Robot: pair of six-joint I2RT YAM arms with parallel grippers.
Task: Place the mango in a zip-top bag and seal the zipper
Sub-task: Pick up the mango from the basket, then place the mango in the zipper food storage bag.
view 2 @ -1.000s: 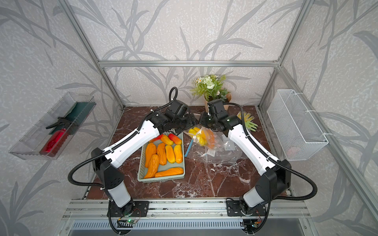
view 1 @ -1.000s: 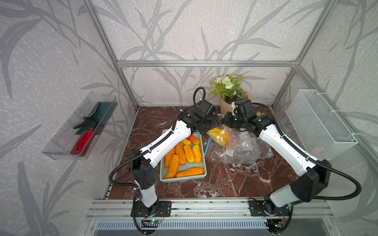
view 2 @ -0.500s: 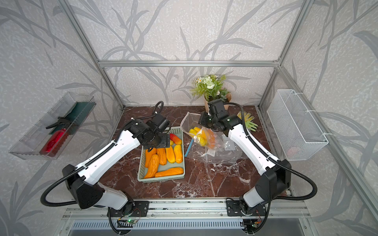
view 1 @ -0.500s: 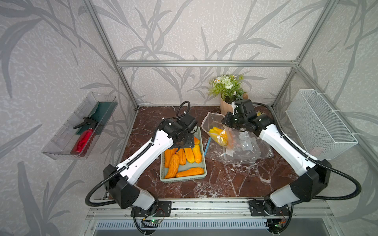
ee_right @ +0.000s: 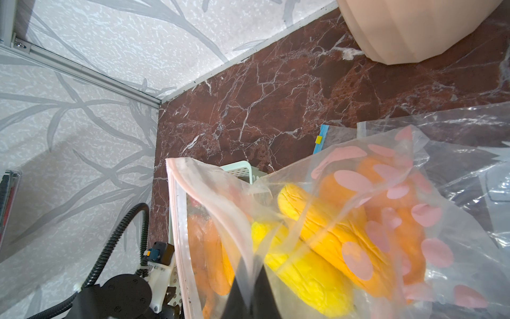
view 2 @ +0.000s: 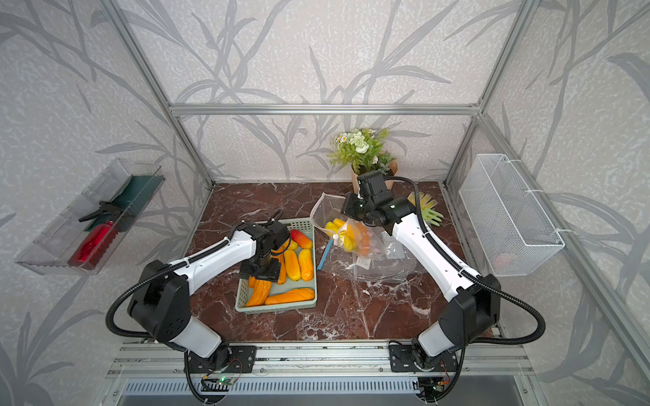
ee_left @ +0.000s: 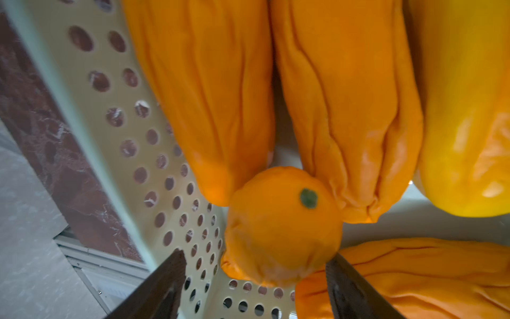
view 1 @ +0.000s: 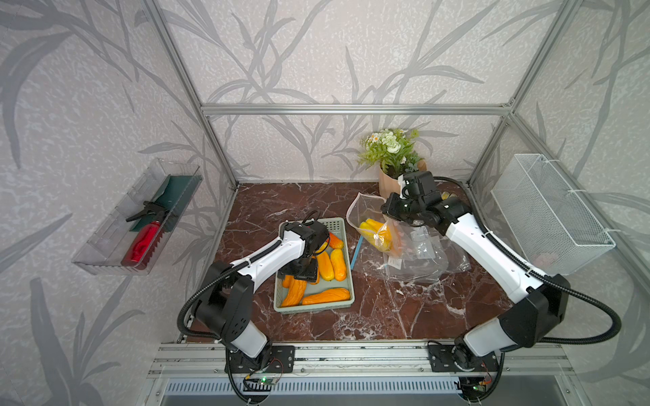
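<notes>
Caught mid-pick over the green basket [view 1: 314, 308], with the left fingers [ee_left: 160, 287] spread apart around the stem end of an orange mango [ee_left: 281, 229]. One finger seemingly brushing the skin, the other clear of it, nothing gripped yet.

Across the counter [view 1: 387, 316], the right fingers [ee_right: 265, 301] pinched together on the edge of a clear bag [view 1: 362, 211], lifting its mouth open toward the basket. Already inside: several yellow and orange fruit [view 1: 376, 232]. Along the held mouth, a pale pink zipper [ee_right: 176, 234], unsealed, no slider in sight.

Just beside the basket, flat on the counter, a blue strip [view 1: 355, 251] with a small yellow tab [ee_right: 318, 139]. Apparently part of another bag in the crumpled pile underneath.

Judged as the loading step, sealing not begun. Next move likely calling for a firm close on the mango and a lift clear of the fruit packed tight against it. Then a carry to the raised mouth without knocking the plastic from the right fingers.

No brand or legible writing anywhere. Only pink spots [ee_right: 350, 181] printed on the bag and small white labels [view 2: 365, 262], too small to read.
</notes>
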